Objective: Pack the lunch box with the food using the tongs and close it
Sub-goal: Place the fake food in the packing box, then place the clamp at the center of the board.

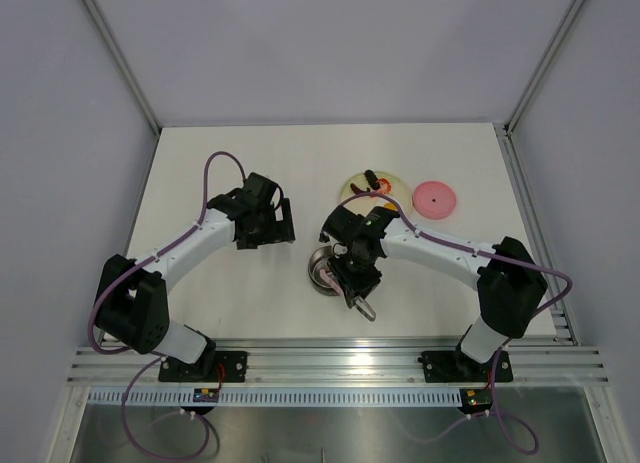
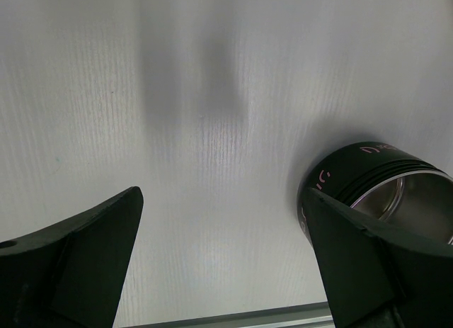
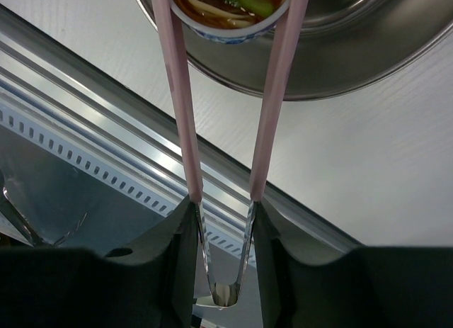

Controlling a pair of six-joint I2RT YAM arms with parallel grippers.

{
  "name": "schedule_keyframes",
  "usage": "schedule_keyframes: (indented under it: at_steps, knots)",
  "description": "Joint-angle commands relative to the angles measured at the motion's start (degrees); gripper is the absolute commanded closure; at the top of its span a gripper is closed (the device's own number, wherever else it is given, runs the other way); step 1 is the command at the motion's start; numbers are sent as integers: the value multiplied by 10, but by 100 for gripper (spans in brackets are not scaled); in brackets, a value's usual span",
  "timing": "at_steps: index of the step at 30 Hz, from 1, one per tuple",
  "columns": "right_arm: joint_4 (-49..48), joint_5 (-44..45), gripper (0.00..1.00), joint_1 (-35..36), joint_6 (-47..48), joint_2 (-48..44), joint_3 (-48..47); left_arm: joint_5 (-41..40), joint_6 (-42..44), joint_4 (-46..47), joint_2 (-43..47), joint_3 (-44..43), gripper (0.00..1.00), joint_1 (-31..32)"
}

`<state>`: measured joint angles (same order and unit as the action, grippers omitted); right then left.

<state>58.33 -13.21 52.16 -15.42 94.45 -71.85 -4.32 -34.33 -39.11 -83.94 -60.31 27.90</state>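
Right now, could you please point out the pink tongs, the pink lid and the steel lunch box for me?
pink tongs (image 3: 178, 101): right wrist view, midway along one slim arm.
pink lid (image 1: 436, 197): top external view, on its centre.
steel lunch box (image 2: 361, 173): left wrist view, on its outer wall.

walls: pale grey | table: white | front rail: aluminium

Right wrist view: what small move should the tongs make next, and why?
Probably loosen the right gripper slightly so the thin pale pink tongs let go: their tips flank the small round noodle-patterned piece, already inside the rim of the shiny steel bowl.
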Motion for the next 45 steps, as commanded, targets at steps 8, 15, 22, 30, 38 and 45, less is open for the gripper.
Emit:
schedule_keyframes:
  at_steps: [8, 15, 22, 30, 38, 45]
  knots:
    - [-2, -13, 53, 7, 7, 5, -17, -9, 13, 13, -1, -4, 1, -1]
    - [7, 3, 49, 8, 11, 1, -21, -9, 11, 13, -5, -2, 1, -1]
    - [4, 34, 51, 9, 12, -11, -42, -8, 9, 15, -10, -1, 1, -1]
    - [10, 49, 80, 9, 16, -52, -86, -9, 7, 14, -12, 3, 1, 0]
    - [5, 129, 86, -23, 4, -97, -78, -4, 3, 17, -11, 3, 1, 0]
    - [-21, 119, 85, -66, 5, -131, 10, -19, 15, 15, 3, 5, 1, -1]
